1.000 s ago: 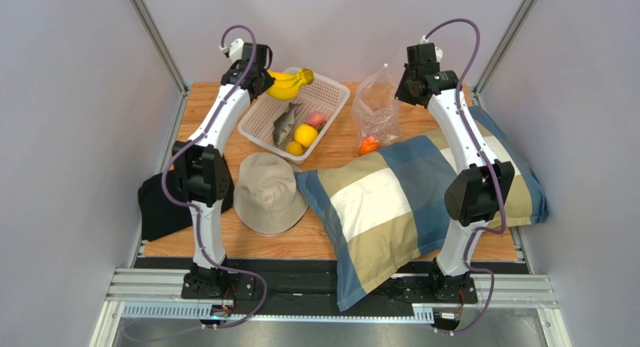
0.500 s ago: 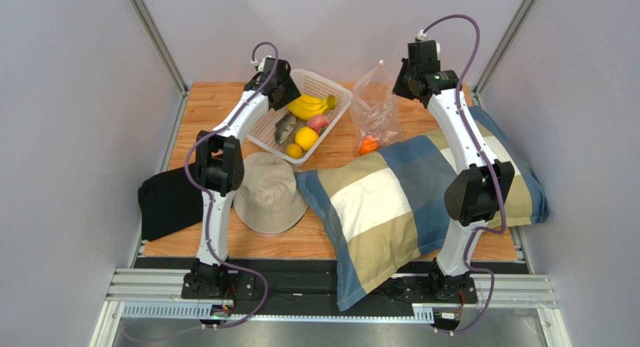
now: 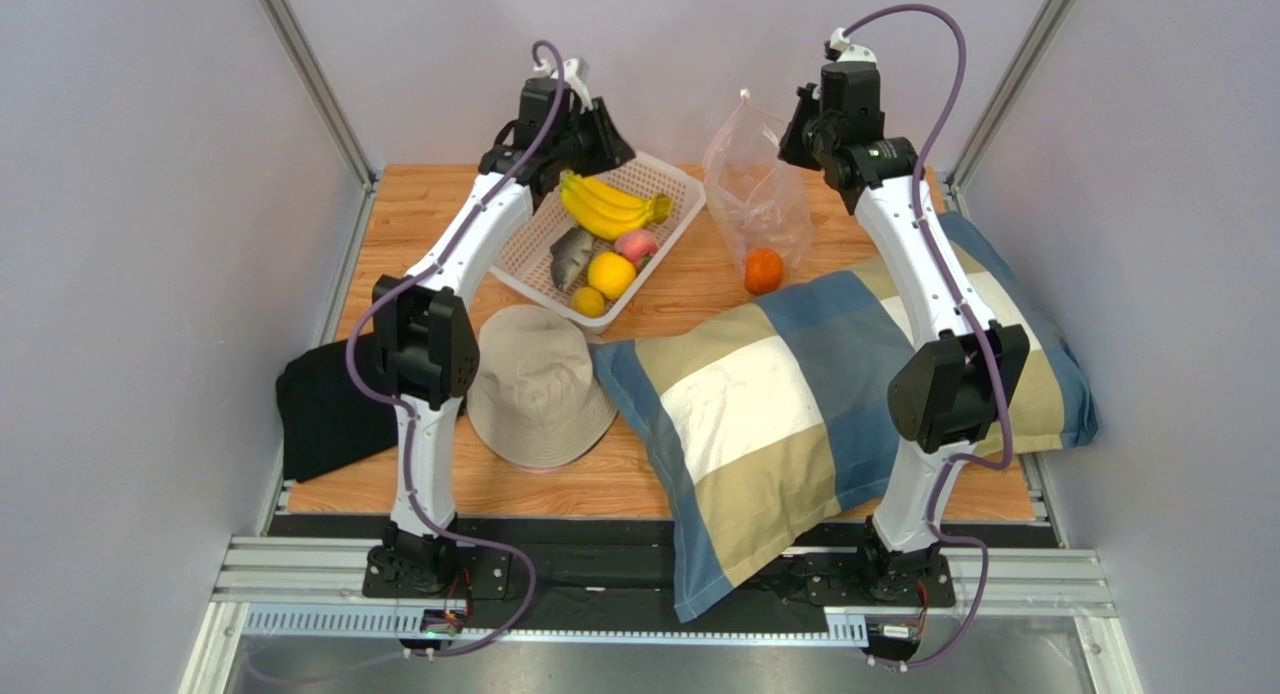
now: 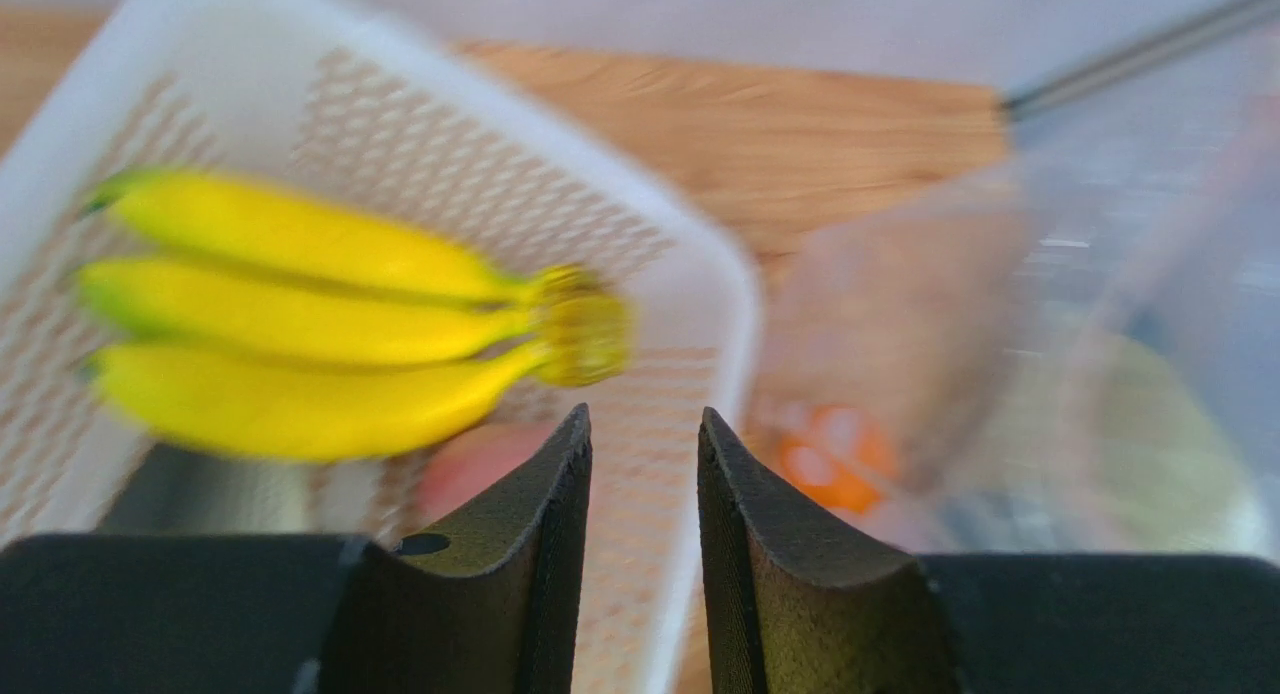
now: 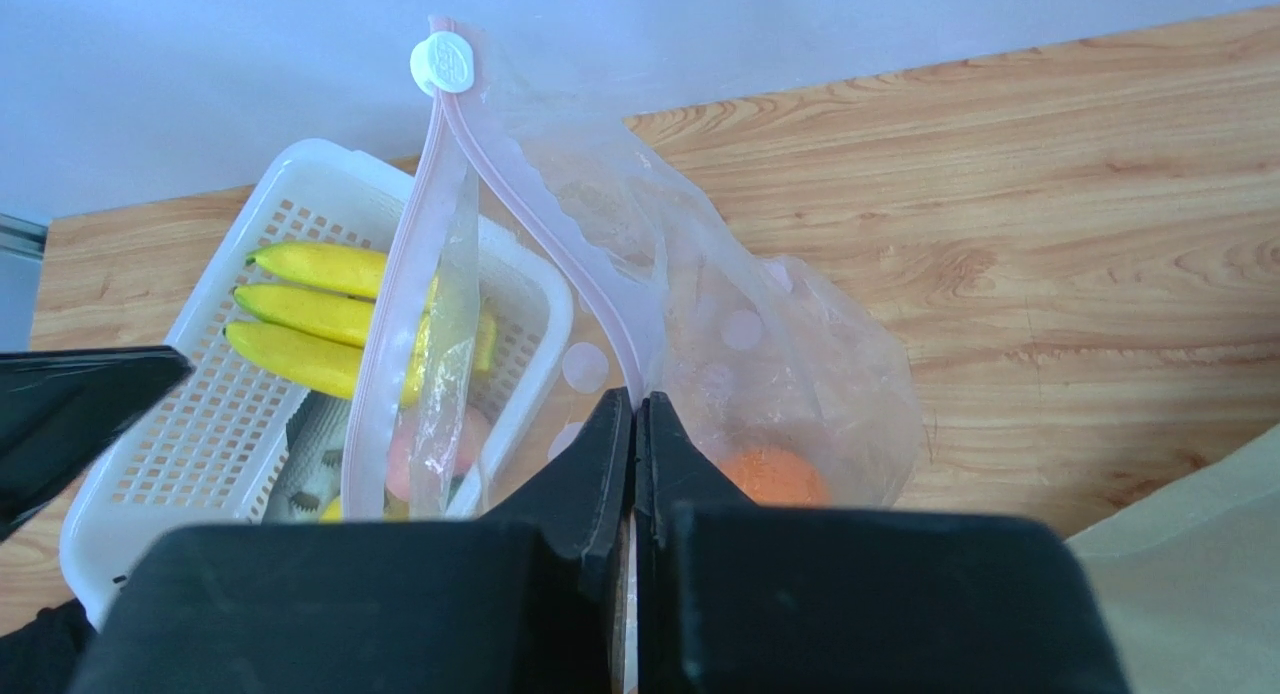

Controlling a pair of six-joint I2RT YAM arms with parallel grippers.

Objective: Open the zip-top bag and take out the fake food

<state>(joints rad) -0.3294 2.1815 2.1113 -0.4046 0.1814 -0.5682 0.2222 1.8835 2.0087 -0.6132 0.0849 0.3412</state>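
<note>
- One orange (image 3: 763, 270) lies in the bottom of the zip-top bag (image 3: 759, 184), which hangs upright over the far side of the tabletop (image 3: 421, 214), just right of the white mesh basket (image 3: 663, 250).
- Right tool (image 5: 633, 424): clenched on the bag's zip edge.
- Left tool (image 4: 643, 439): jaws parted by a narrow gap, nothing between them, above the basket.
- Basket contents: banana bunch (image 3: 609, 207), grey fish (image 3: 571, 256), two yellow fruits (image 3: 610, 274), pink fruit (image 3: 637, 246).
- Hat (image 3: 538, 384) and pillow (image 3: 781, 409) lie nearer the arm bases.
</note>
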